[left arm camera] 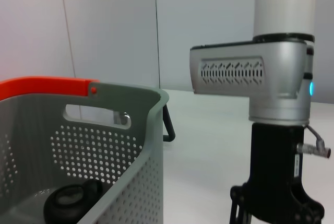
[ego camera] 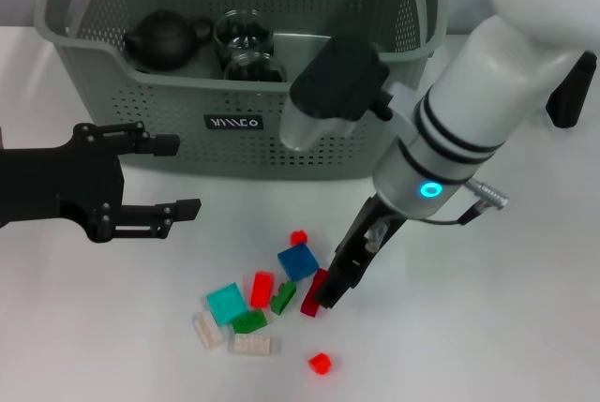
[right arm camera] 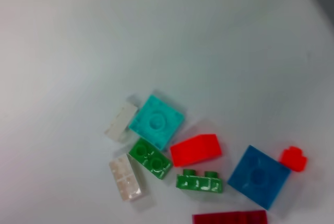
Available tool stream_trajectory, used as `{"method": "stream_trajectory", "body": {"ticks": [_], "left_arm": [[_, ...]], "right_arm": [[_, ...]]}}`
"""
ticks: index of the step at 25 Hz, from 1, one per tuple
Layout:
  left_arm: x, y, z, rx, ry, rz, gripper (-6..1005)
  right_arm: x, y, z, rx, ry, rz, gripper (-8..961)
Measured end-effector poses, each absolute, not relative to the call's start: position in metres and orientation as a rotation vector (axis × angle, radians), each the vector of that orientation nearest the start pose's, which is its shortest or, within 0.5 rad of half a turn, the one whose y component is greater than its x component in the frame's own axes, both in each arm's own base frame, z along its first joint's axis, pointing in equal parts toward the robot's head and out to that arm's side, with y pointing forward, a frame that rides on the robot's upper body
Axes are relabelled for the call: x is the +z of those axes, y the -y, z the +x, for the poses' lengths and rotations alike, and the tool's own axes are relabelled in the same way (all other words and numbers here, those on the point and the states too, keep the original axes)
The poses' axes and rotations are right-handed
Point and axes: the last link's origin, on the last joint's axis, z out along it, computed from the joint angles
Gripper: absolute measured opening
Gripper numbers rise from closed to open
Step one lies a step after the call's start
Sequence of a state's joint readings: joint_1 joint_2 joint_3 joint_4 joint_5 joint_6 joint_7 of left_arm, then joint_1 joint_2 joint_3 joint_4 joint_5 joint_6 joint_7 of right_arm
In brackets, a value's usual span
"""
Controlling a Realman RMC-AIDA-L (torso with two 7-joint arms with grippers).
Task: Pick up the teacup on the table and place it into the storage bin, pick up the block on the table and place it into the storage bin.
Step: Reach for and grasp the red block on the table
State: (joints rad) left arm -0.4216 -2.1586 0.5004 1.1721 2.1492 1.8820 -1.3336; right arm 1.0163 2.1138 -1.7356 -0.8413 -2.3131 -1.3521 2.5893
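The dark red block (ego camera: 314, 291) is lying on the white worktop (ego camera: 487, 327) at the edge of a loose cluster, just below the tip of the right pincer (ego camera: 330, 297), which is reaching down towards it; its fingers are spread and not yet touching the block. Just beside it are sitting a blue block (ego camera: 297, 260), a green block (ego camera: 283, 298) and a bright red block (ego camera: 262, 289). The storage bin (ego camera: 169, 140) is standing behind the cluster, holding a dark teapot (ego camera: 166, 38) and glass cups (ego camera: 243, 33). The left pincer (ego camera: 176, 177) is hovering with fingers spread beside the bin's front wall, well apart from the blocks. The likely trouble: crowded neighbours could get nudged or lifted along, or a narrow hold on the block's edge could slip during the lift.
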Motion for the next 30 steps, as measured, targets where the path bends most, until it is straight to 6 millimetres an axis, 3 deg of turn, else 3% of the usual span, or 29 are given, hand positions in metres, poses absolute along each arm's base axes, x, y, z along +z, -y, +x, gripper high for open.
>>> {"method": "stream_trajectory", "body": {"ticks": [9, 30], "left_arm": [[0.068, -0.292, -0.256, -0.529, 0.247, -2.736, 786], [0.066, -0.29, -0.257, -0.535, 0.25, -2.735, 787]], "right_arm": [[-0.133, -0.347, 0.106, -0.678, -0.645, -2.923, 775], [-0.142, -0.344, 0.115, -0.691, -0.617, -2.91, 736]]}}
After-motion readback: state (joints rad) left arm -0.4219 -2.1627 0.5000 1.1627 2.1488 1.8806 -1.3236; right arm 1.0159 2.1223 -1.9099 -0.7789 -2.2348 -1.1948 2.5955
